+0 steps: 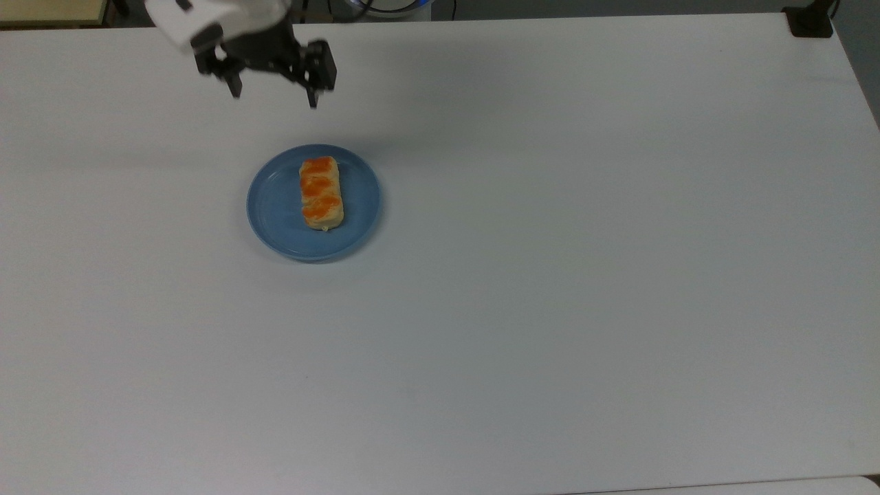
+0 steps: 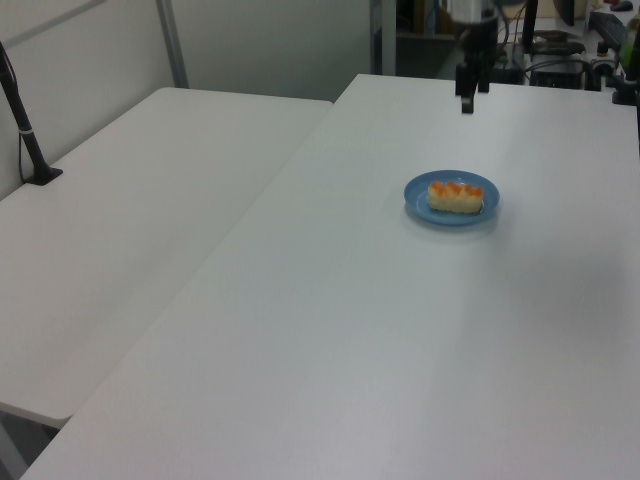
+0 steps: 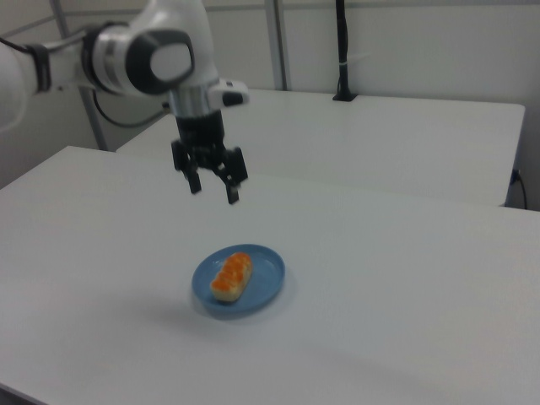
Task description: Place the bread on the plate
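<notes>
The bread (image 1: 321, 192), a pale-yellow bun with orange glazed patches, lies flat on the round light-blue plate (image 1: 275, 213), a little toward the top view's upper right of its middle. It also rests on the plate (image 2: 415, 198) as the bread (image 2: 455, 196) in the left view, and as the bread (image 3: 231, 275) on the plate (image 3: 263, 278) in the right view. My gripper (image 1: 273, 93) hangs open and empty well above the table, beyond the plate toward the top view's upper left. The gripper (image 3: 213, 190) shows its two fingers spread apart; the gripper (image 2: 467, 104) is high behind the plate.
The white table (image 1: 550, 275) spreads wide around the plate. A second white table (image 2: 130, 220) adjoins it on the left view's left, with a black post (image 2: 25, 130) clamped on it. A black clamp (image 1: 810, 20) sits at the top view's upper right corner.
</notes>
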Tool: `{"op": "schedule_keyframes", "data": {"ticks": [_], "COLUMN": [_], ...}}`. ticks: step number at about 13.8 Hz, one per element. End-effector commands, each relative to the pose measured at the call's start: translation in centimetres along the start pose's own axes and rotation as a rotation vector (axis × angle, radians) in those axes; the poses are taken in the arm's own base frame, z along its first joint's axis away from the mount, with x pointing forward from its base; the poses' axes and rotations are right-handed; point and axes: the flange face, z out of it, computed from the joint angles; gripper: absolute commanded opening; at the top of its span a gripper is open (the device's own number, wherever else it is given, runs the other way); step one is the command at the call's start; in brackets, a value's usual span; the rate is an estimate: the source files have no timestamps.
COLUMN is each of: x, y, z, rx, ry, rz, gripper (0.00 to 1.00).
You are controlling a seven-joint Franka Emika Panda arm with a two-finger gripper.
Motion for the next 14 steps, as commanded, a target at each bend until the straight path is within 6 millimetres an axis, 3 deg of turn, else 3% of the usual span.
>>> {"op": "schedule_keyframes", "data": {"ticks": [1,3,6,14], "x": [-3.6,-5.1,-5.5,-5.4], "y": [2.5,2.5,1.8,1.9], "z": [-7.8,-9.8,-10.9,-11.5], "rx": [0.082,0.087,0.083,0.057], "ry": [0.070,0.094,0.123,0.140], "rz": [0.135,0.137,0.116,0.071], "gripper": [1.00,1.00,1.00,1.00]}}
